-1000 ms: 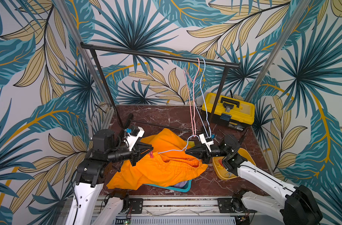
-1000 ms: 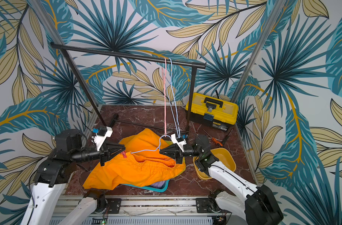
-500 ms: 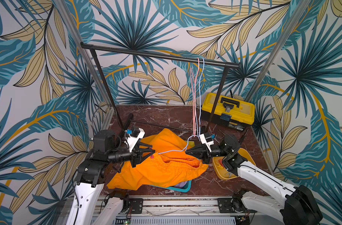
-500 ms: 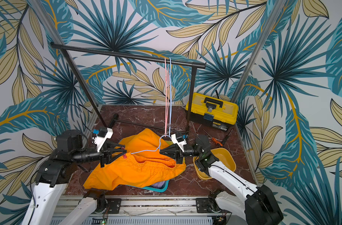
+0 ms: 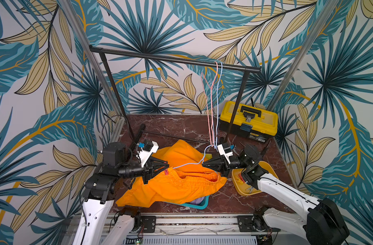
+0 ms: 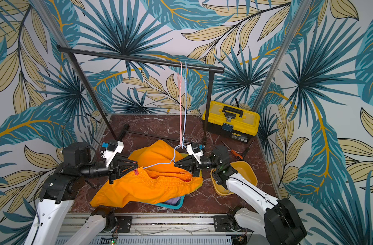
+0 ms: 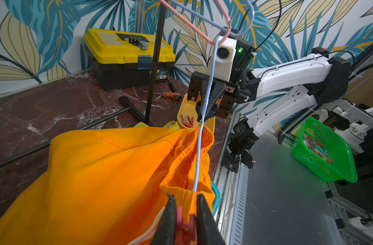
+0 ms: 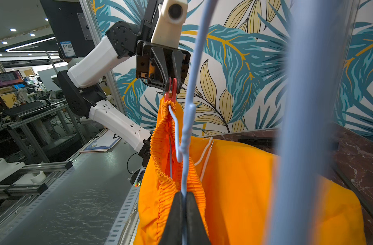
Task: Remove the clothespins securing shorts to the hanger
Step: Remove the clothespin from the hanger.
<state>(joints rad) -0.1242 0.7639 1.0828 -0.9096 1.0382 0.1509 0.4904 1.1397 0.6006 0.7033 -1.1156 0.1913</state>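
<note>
Clothespin (image 7: 184, 224) (the red one) sits at the left end of the orange shorts' (image 5: 170, 186) waistband. My left gripper (image 5: 167, 166) just reopened and is closing back onto it, while my right gripper (image 8: 184, 195) is pinched shut on the blue hanger (image 7: 199, 148). I judge pulling it off comes next.

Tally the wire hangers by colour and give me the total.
Pink hangers: 1, hanging on the rail.
Blue hangers: 2, one hanging on the rail, one carrying the orange shorts.
Total: 3
</note>
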